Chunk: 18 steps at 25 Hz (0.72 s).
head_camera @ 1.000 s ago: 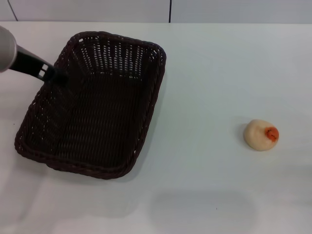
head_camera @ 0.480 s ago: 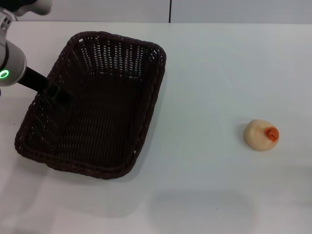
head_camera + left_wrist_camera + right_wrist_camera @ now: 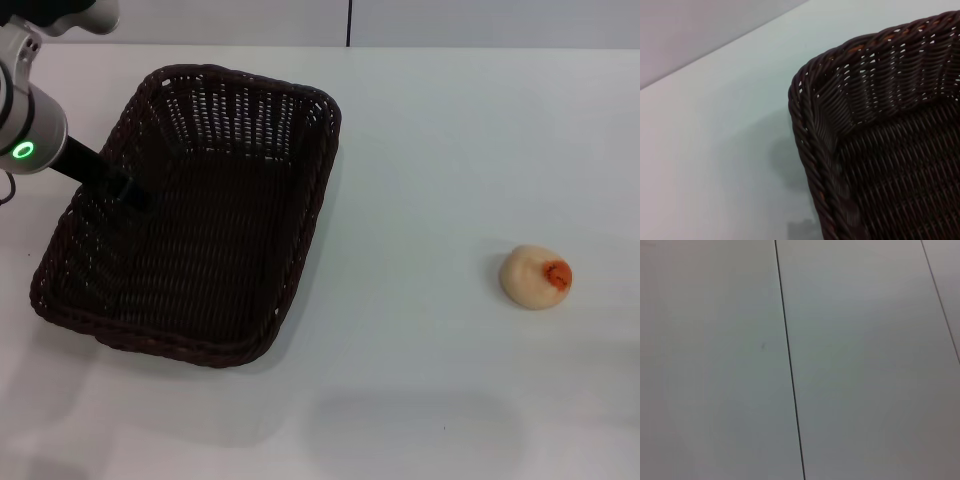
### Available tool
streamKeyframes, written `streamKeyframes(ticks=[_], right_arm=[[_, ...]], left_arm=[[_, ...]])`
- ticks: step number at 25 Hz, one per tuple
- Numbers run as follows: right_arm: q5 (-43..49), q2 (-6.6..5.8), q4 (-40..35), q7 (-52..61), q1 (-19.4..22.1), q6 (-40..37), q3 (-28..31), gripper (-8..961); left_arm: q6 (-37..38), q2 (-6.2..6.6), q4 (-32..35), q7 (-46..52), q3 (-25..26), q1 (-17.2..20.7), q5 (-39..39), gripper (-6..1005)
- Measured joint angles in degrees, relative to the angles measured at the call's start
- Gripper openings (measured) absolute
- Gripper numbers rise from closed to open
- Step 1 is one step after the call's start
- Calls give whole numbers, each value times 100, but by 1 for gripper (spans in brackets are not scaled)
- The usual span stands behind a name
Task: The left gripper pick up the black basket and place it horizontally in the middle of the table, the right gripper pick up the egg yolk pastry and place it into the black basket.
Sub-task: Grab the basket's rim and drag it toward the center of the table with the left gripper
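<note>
One black basket (image 3: 195, 215) holding nothing, left gripper (image 3: 128, 190) fingers' state unclear, egg yolk pastry (image 3: 536, 276) outside.

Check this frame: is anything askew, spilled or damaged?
Only the black basket sits askew, angled on the table's left side with the left gripper at its left rim. The egg yolk pastry looks intact.

The dark woven wicker rectangular basket (image 3: 195, 215) blocks the white smooth desk's (image 3: 430, 150) left side, with the left black tool (image 3: 125, 190) over its left rim. The small cream round pastry (image 3: 536, 276) sits alone right; between them lies open passage.
</note>
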<state>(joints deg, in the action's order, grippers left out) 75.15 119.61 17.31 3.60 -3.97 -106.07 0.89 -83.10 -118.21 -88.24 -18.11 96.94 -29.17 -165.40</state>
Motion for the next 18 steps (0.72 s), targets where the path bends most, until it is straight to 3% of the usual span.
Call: streamKeyframes(ticks=[4, 15, 18], right_arm=[[0, -8, 0, 0, 2, -9, -2, 685], [0, -10, 1, 0, 13, -17, -2, 684], [0, -14, 1, 0, 23, -22, -2, 684]], left_arm=[[34, 0, 138, 0, -5, -66, -2, 796], [271, 23, 300, -6, -8, -119, -7, 602], [309, 25, 270, -10, -3, -99, -6, 463]])
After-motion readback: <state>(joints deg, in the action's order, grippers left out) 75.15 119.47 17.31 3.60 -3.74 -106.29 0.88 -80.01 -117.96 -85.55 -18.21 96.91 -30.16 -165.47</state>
